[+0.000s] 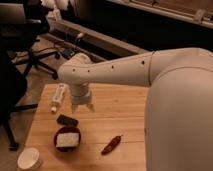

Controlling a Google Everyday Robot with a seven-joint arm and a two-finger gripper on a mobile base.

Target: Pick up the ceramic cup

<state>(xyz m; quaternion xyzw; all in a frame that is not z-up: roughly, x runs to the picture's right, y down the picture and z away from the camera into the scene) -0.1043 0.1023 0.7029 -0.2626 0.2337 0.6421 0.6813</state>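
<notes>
The ceramic cup (29, 158) is small, round and cream-white. It stands at the near left corner of the wooden table (120, 105). My gripper (82, 106) hangs from the white arm over the middle left of the table, well behind and to the right of the cup. It is above and just behind a dark block (67, 120). The dark red bowl (67, 138) with white contents sits between the gripper and the cup.
A clear plastic bottle (58, 97) lies on the table's left side. A red chili pepper (111, 145) lies near the front middle. Office chairs (25, 35) stand on the floor to the left. My white arm (165, 95) fills the right side.
</notes>
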